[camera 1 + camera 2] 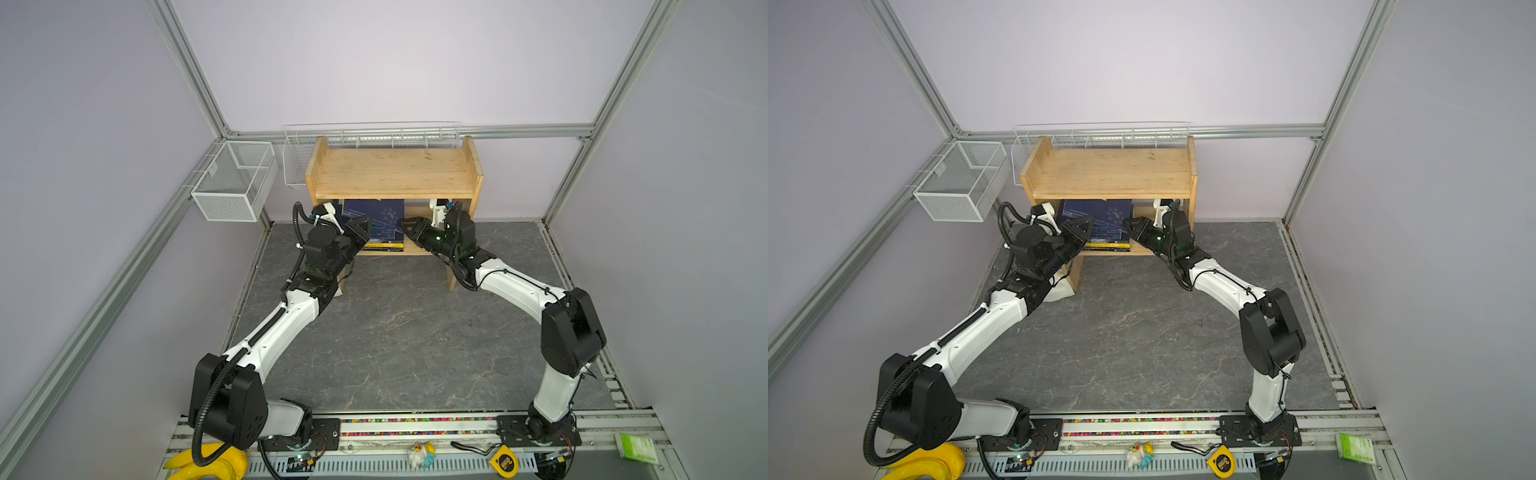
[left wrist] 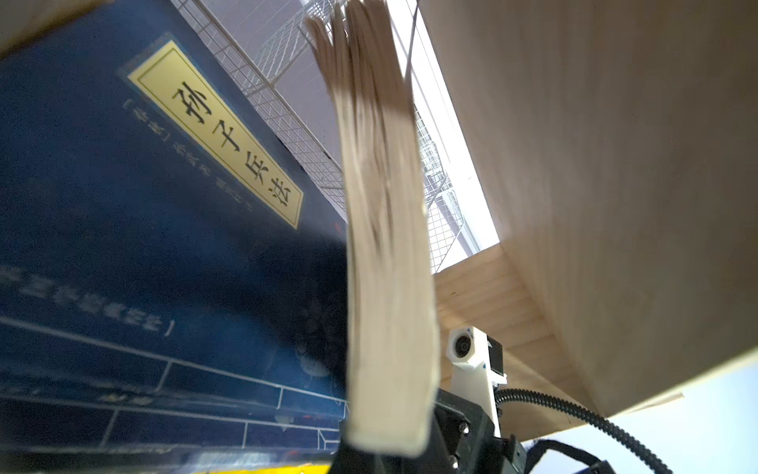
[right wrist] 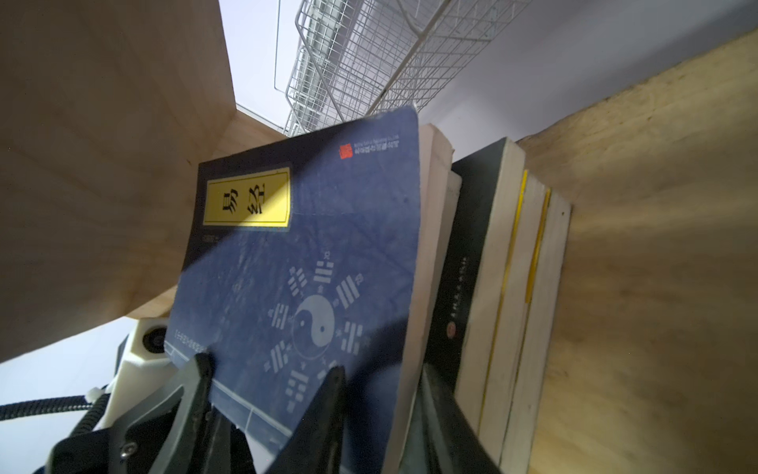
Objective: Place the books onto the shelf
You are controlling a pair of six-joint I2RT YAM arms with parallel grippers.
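Observation:
The wooden shelf (image 1: 395, 170) stands at the back in both top views, and the books (image 1: 384, 245) lie stacked flat on its lower board. Spines in black (image 3: 471, 254) and yellow (image 3: 510, 262) show in the stack. One navy book (image 3: 311, 246) with a yellow label is tilted up off the stack. My right gripper (image 1: 409, 230) is open, one finger (image 3: 334, 385) in front of this book's cover and the other behind its pages. My left gripper (image 1: 362, 227) is closed on this book's far corner. Another navy book (image 2: 143, 246) lies on top of the stack.
A white mesh basket (image 1: 232, 183) hangs on the left wall and a wire rack (image 1: 374, 135) runs behind the shelf. A white packet (image 1: 1059, 291) lies under my left arm. A yellow toy (image 1: 216, 461), tape measure (image 1: 505, 461) and green packet (image 1: 636, 446) sit at the front rail.

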